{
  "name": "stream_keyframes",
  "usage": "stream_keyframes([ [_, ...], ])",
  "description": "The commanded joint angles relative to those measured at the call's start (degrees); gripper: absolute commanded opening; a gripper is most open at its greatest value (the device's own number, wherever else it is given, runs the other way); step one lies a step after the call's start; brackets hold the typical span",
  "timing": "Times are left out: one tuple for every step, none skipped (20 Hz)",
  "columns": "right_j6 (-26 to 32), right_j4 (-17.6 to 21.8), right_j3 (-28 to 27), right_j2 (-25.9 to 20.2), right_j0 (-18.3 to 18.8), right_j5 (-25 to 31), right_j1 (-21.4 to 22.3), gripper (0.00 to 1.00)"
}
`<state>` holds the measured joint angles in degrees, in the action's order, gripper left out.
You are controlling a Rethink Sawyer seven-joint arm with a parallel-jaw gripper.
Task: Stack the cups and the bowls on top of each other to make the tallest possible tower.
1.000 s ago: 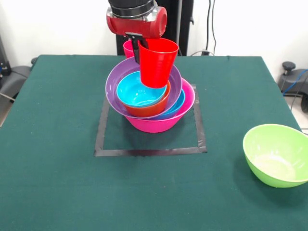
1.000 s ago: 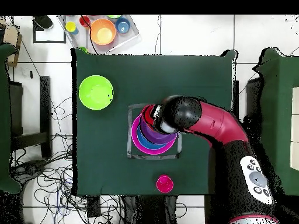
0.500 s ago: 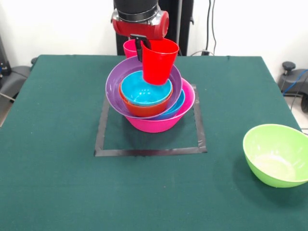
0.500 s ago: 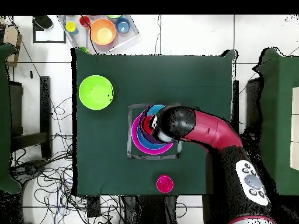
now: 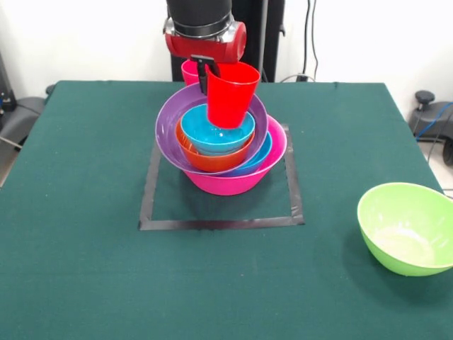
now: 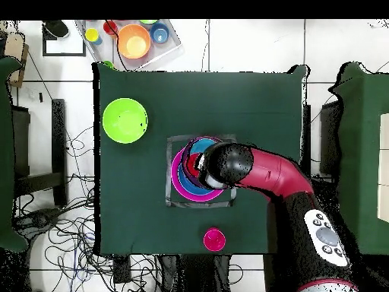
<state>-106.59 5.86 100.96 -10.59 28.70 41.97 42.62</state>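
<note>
Above the tower [image 5: 223, 152], the gripper [image 5: 207, 74] is clamped on the red cup [image 5: 230, 94], whose base sits within the top blue bowl [image 5: 216, 134].

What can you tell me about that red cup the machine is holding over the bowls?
The red cup is a smooth, glossy plastic tumbler with no handle, tapering toward its base. It stands upright, mouth up, with the gripper clamped on its rim, one finger inside. Its base sits low inside the small blue bowl at the top of the tower; whether it touches the bowl's floor cannot be seen. In the overhead view the arm hides only part of it.
</note>
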Motion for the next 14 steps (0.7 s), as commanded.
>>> stream_keyframes([
  [2.96, 4.17, 1.28, -4.00, 0.60, -3.80, -4.97, 0.00],
  [2.81, 4.15, 1.42, -4.00, 0.47, -3.83, -4.78, 0.00],
  [2.74, 4.16, 1.25, -3.99, 0.35, -3.74, -4.82, 0.00],
  [2.71, 4.24, 1.15, -4.02, 0.32, -3.90, -5.02, 0.00],
  [2.65, 4.27, 1.13, -4.04, 0.32, -4.23, -5.12, 0.00],
  [2.61, 4.32, 1.25, -4.09, 0.31, -4.55, -5.13, 0.00],
  [2.45, 4.36, 1.35, -4.06, 0.20, -4.88, -5.07, 0.00],
  [2.30, 4.40, 1.44, -4.04, 0.10, -5.21, -5.01, 0.00],
  [2.30, 4.54, 1.75, -4.15, 0.03, -5.88, -4.83, 0.00],
  [2.23, 4.69, 1.95, -4.21, -0.02, -6.88, -4.69, 1.00],
  [2.10, 4.88, 1.97, -4.10, -0.15, -7.29, -4.61, 1.00],
  [1.97, 5.06, 1.99, -4.00, -0.28, -7.71, -4.52, 1.00],
  [2.73, 5.47, 1.45, -4.43, -0.31, -8.17, -4.39, 1.00],
  [2.58, 5.33, 1.13, -4.38, -0.48, -7.87, -4.29, 1.00],
])
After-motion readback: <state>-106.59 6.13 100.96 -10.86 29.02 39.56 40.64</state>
